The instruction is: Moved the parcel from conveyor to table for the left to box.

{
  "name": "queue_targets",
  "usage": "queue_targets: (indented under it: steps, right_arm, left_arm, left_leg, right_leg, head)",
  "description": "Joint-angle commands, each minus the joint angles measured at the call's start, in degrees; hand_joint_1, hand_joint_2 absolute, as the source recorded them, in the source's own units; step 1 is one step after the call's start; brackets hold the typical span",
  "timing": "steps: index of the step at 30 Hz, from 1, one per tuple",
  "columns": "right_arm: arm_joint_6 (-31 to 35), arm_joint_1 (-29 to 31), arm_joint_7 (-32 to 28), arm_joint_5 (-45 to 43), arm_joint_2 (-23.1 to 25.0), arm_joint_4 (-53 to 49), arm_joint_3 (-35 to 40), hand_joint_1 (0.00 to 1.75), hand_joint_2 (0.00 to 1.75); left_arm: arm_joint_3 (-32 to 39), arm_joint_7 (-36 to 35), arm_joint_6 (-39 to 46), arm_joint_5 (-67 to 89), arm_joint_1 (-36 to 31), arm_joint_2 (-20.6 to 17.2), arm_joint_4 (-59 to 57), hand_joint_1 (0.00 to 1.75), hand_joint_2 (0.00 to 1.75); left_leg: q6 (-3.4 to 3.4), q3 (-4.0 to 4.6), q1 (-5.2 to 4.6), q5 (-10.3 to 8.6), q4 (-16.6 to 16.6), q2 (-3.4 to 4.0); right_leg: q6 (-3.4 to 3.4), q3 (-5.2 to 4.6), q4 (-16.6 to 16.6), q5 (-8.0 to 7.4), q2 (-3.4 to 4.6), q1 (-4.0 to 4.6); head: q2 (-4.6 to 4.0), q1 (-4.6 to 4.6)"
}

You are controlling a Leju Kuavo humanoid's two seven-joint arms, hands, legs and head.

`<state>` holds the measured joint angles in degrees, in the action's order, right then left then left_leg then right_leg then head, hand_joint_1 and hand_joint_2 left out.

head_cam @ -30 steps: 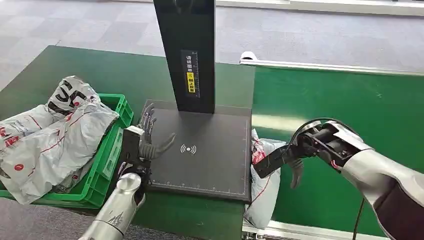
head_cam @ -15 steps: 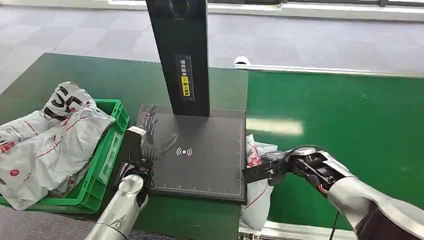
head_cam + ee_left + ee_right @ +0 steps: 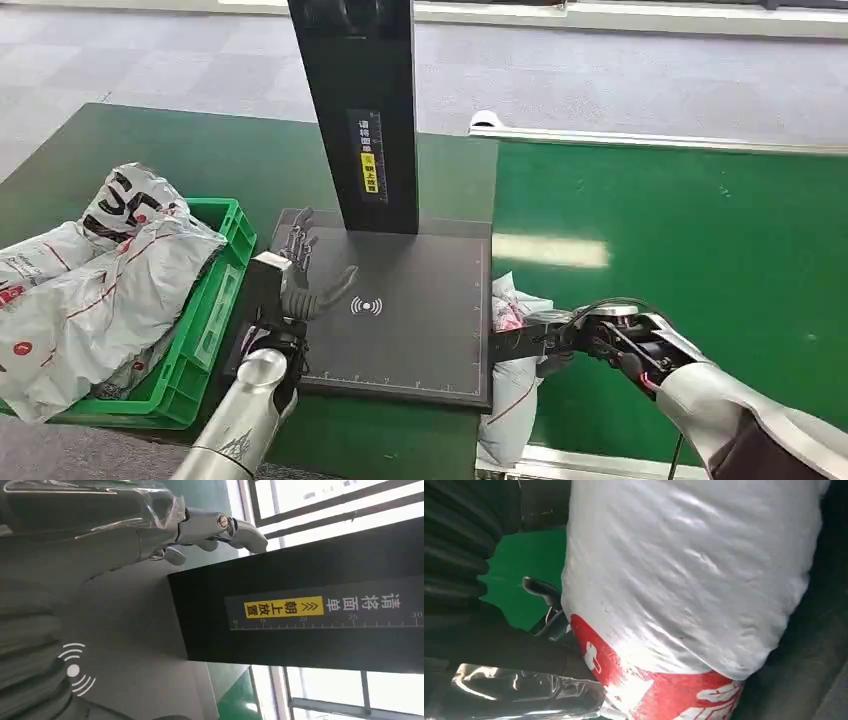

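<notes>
A white parcel [image 3: 512,385] with red print lies at the near edge of the green conveyor [image 3: 680,260], right beside the black scanner pad [image 3: 410,320]. My right hand [image 3: 548,345] rests against its upper part, thumb across it and dark fingers [image 3: 560,362] down its conveyor side. In the right wrist view the parcel [image 3: 684,580] sits close against my palm, with a finger [image 3: 546,595] along its edge; whether the grip is closed is unclear. My left hand [image 3: 300,272] hovers open over the pad's left edge, and the left wrist view shows its fingers [image 3: 215,527] spread.
A green crate [image 3: 215,330] heaped with several white parcels [image 3: 100,290] stands on the dark green table [image 3: 200,150] at the left. A tall black post [image 3: 355,110] rises from the back of the scanner pad. The conveyor's metal rim [image 3: 560,462] runs along the near edge.
My right hand came down from above the conveyor onto the parcel and now lies against it. The camera shifted slightly. The left hand has stayed put.
</notes>
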<state>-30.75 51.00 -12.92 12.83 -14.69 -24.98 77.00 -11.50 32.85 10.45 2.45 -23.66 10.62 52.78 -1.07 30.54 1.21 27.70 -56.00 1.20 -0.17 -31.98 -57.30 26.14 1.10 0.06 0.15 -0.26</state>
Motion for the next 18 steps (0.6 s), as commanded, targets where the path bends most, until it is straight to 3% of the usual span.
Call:
queue_targets:
  steps: [1,9,14,18]
  right_arm:
    - [-1.63,-7.4,-0.59,-0.25,2.77,1.16,1.16,1.75,1.75]
    - [-2.09,-8.18,-0.09,-1.77,2.49,0.02,-0.07,1.75,1.75]
    - [3.47,-9.14,0.66,-0.13,2.96,-0.61,-0.33,1.75,1.75]
    - [5.0,-7.88,-0.68,-3.28,3.0,-2.08,-4.97,1.75,1.75]
  left_arm:
    - [-0.74,-0.37,-0.07,0.01,-0.1,-0.64,-1.77,0.0,1.75]
    - [-1.14,-0.58,-0.31,-0.08,-0.57,-0.74,-1.96,0.0,1.75]
    - [-1.17,-0.34,0.3,-0.59,0.5,-1.12,-1.15,0.0,1.75]
    - [-1.19,-0.53,0.3,-0.98,1.42,-1.83,0.41,0.0,1.75]
  left_leg:
    - [0.05,-0.03,0.04,-0.13,0.23,-0.25]
    - [0.1,0.11,-0.02,-0.23,0.4,-0.49]
    - [0.03,-0.05,0.05,-0.04,0.32,-0.39]
    - [-0.03,-0.04,0.07,0.13,0.14,-0.12]
  right_leg:
    - [0.0,0.12,0.27,-0.07,-0.25,0.05]
    - [0.04,0.02,0.4,-0.07,-0.44,-0.01]
    - [0.02,0.17,0.34,0.06,-0.33,0.06]
    - [0.0,0.08,0.14,0.14,-0.07,0.07]
  head:
    - [-0.02,0.02]
    - [-0.02,0.02]
    - [0.0,0.02]
    - [-0.02,0.02]
